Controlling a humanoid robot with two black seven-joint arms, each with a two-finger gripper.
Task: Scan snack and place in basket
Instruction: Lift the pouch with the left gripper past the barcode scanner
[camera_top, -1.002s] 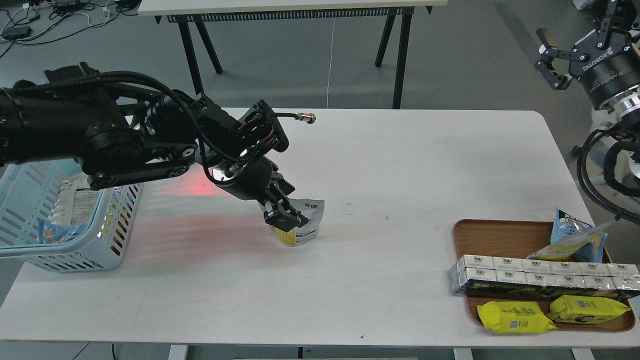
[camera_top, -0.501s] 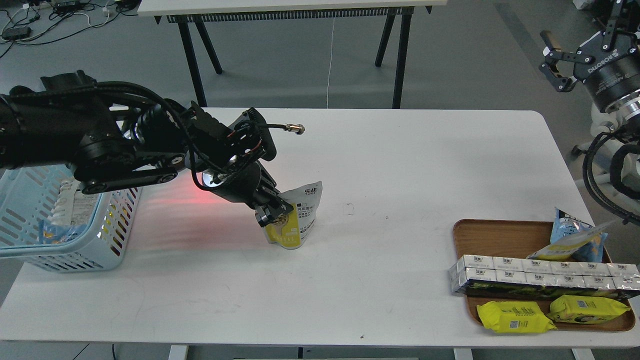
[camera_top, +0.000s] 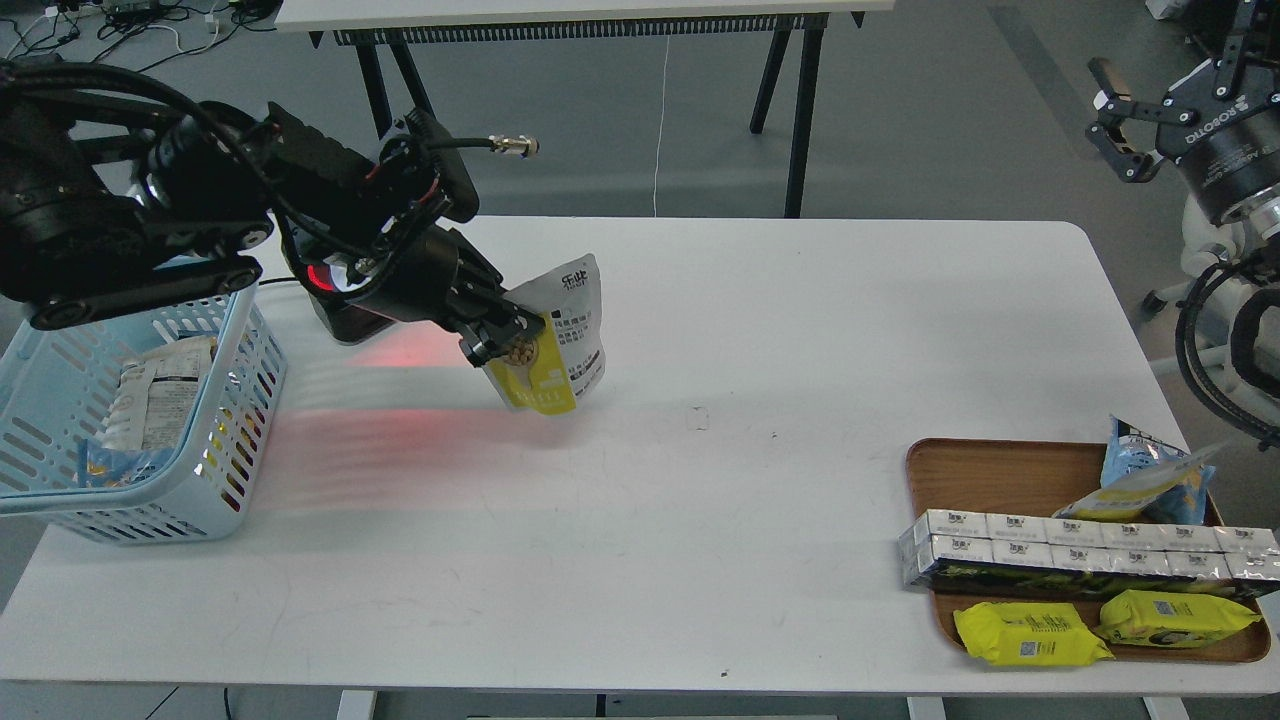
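Scanning step in hand, by the look of it: left two-finger gripper (camera_top: 500, 345) clamped on the small stand-up pouch with yellow lower front and white printed upper (camera_top: 556, 345), carried clear of the white rectangular tabletop (camera_top: 700, 560) and tilted. Red glow on the tabletop just left of and below the pouch, apparently from the dark scanner unit (camera_top: 335, 300) half hidden behind the wrist. Printed white face turned toward the head view; barcode too small to pick out.

Next move, in all likelihood: swing left over the thick rim of the light blue slotted plastic basket (camera_top: 235, 420), lower inside, then release. Care needed to clear the near wall.

Basket at the left table edge, already holding a white printed pack (camera_top: 160, 400) and a bit of light blue packaging; the rest hidden by the arm.

Brown wooden tray (camera_top: 1000, 465) at the right, holding silver boxes in a row (camera_top: 1080, 550), two bright yellow flat packs (camera_top: 1030, 635) and a light blue and yellow pouch (camera_top: 1150, 475).

Right black gripper (camera_top: 1120, 125) raised off the table's far right, fingers apart, holding nothing.
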